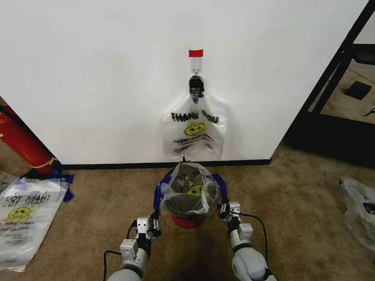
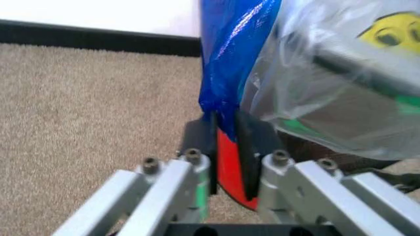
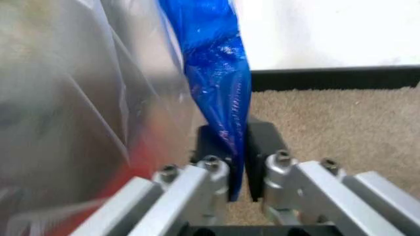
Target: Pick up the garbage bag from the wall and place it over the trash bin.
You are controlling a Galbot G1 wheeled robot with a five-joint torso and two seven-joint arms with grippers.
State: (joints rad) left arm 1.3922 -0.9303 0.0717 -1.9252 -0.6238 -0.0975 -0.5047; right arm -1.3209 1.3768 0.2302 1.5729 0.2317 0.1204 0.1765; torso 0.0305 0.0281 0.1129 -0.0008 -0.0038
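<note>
At trash bin [image 1: 188, 205] — left gripper [image 2: 227, 147], right gripper [image 3: 237, 147] each pinching blue bag [image 1: 159, 193] edge.

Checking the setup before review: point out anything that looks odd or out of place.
A garbage bag hangs on the wall hook, yet the trash bin already wears a clear smiley bag. Both the left end effector and right end effector pinch blue plastic strips at its sides. Another bag lies flat on the carpet.
</note>
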